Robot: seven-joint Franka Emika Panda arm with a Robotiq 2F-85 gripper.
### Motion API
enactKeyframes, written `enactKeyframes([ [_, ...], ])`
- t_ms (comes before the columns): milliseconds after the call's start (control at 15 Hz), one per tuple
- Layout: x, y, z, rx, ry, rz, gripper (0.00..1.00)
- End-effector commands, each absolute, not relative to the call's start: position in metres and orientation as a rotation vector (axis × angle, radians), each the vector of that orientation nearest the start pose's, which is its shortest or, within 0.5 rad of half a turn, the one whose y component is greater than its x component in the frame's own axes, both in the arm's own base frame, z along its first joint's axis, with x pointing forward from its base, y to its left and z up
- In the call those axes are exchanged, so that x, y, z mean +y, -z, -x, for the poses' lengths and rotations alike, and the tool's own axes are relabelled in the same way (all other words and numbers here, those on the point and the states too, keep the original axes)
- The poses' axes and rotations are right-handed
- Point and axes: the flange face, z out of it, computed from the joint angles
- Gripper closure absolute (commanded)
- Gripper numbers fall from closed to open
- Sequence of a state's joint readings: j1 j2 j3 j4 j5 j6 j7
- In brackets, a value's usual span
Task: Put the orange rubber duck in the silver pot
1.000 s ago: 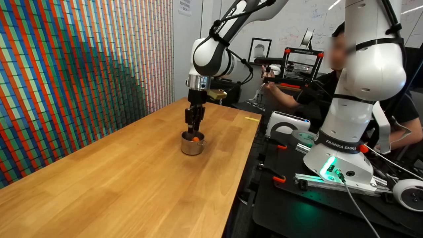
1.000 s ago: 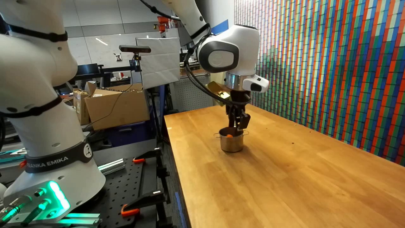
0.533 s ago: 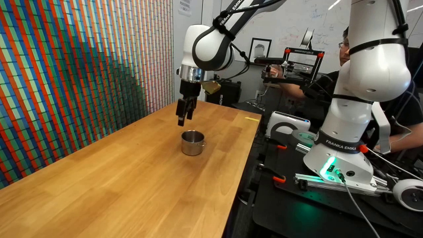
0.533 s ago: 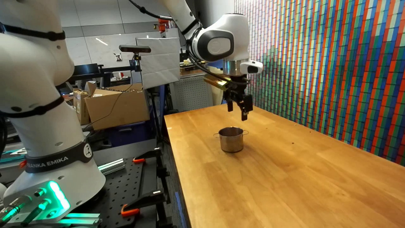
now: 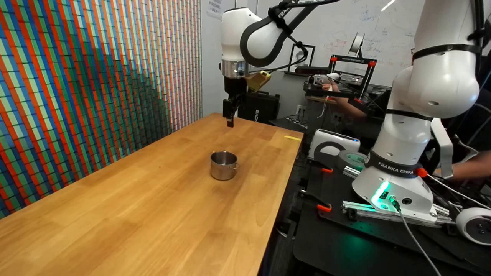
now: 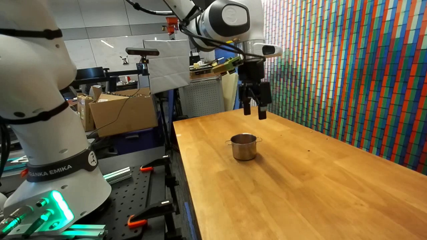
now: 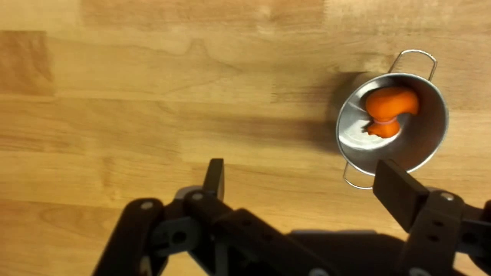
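Observation:
The orange rubber duck (image 7: 389, 103) lies on its side on the bottom of the silver pot (image 7: 425, 134), as the wrist view shows. In both exterior views the pot (image 5: 223, 170) stands upright on the table and its wall hides the duck. My gripper (image 6: 254, 115) hangs well above the table, up and behind the pot (image 6: 244, 150) in that view. Its fingers are spread wide in the wrist view, with bare table and part of the pot seen between them. One fingertip (image 7: 387, 168) overlaps the pot's rim in that picture, but the exterior views show the gripper apart from the pot.
The wooden table (image 5: 153, 214) runs alongside a colourful tiled wall (image 5: 115, 76). A short yellow strip (image 5: 292, 138) lies near the table's edge. Clamps with orange tips (image 6: 136, 222) hold the black base beside the table. A person's arm shows behind the robot.
A second ago the gripper was down in the pot with the duck at rim height. It has opened, let go and risen away from the pot; the duck now lies inside.

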State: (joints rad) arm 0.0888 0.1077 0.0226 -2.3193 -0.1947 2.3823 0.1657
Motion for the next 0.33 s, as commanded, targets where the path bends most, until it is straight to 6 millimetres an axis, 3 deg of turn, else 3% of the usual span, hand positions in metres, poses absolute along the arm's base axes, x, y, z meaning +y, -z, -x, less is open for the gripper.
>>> enactKeyframes([
  [0, 0.043, -0.322, -0.495, -0.020, -0.163, 3.289, 0.00],
  [67, 0.048, -0.304, -0.504, -0.089, -0.117, 3.285, 0.00],
  [267, 0.045, -0.316, -0.498, -0.062, -0.153, 3.292, 0.00],
])
